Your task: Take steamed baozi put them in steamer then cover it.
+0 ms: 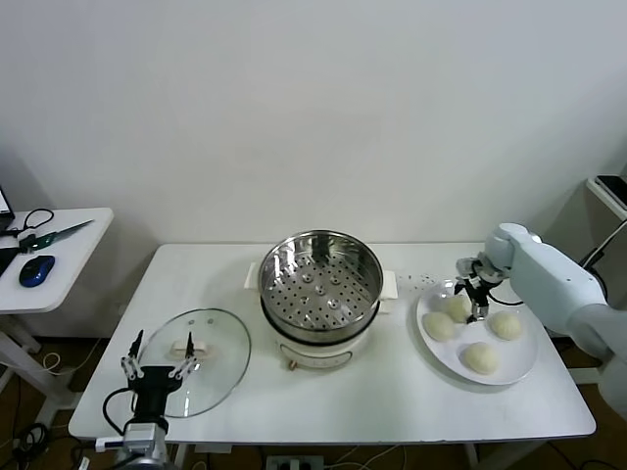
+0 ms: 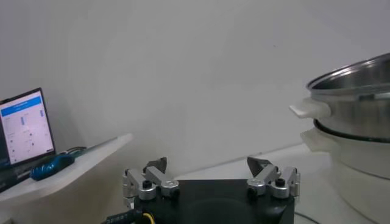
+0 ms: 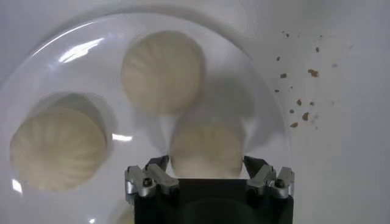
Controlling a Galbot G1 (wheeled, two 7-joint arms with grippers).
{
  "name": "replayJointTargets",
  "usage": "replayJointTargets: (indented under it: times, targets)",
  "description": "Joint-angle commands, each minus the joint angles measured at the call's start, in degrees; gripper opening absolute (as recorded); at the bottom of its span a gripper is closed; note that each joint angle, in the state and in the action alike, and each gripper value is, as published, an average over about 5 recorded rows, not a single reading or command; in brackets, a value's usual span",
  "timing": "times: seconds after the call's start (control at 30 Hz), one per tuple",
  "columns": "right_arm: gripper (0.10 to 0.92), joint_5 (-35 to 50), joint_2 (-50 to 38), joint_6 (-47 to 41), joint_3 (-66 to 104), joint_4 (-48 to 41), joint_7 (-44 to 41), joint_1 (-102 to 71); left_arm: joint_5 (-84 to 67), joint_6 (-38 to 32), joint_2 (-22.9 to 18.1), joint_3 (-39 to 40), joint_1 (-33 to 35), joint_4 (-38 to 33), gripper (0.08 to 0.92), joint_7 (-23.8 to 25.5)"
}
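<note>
White baozi (image 1: 458, 306) on the plate (image 1: 522, 367) at the tabletop's right edge is between the right gripper's open fingers; the left gripper (image 1: 157, 364), spread, is held over the cover (image 1: 217, 354) at the front-left.

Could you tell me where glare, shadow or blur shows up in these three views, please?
Head view: even light, bright reflections inside the steamer, faint sheen on the cover. Right wrist view: white glare streaks on the plate; the baozi between the right tool fingers looks soft, with a dark shadow behind it. Left wrist view: laptop screen glows bright.
</note>
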Motion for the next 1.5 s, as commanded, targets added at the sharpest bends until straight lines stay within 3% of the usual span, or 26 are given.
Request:
replayJointTargets:
  times: [0.03, 0.23, 0.5, 0.8, 1.03, 1.5]
  targets:
    - [0.677, -0.25, 0.72, 0.24, 0.19, -0.95, -0.20, 0.24, 0.01, -0.02, -0.20, -0.01, 0.27, -0.04, 0.823, -0.03]
    - [0.672, 1.40, -0.69, 1.08, -1.23, 1.66, -0.81, 2.30, 0.00, -0.13, -0.33, -0.04, 0.73, -0.18, 0.823, -0.05]
    - [0.679, 12.40, -3.51, 5.21, -17.57, 14.04, -3.06, 19.29, -0.19, -0.27, -0.18, -0.04, 1.42, -0.65, 0.823, -0.06]
    - [0.688, 16.43, 2.47, 14.38, -30.75, 24.39, -3.32, 37.07, -0.33, -0.31, 0.13, 0.39, 1.92, -1.07, 0.823, -0.04]
    - [0.695, 9.58, 11.28, 20.33, -28.63, 29.08, -1.98, 37.94, -0.68, -0.34, 0.01, 0.61, 2.19, -1.07, 0.823, -0.02]
    - [0.704, -22.73, 24.70, 31.67, -18.84, 25.99, 3.09, 21.92, -0.90, -0.28, -0.23, 0.90, 2.78, -1.91, 0.823, -0.01]
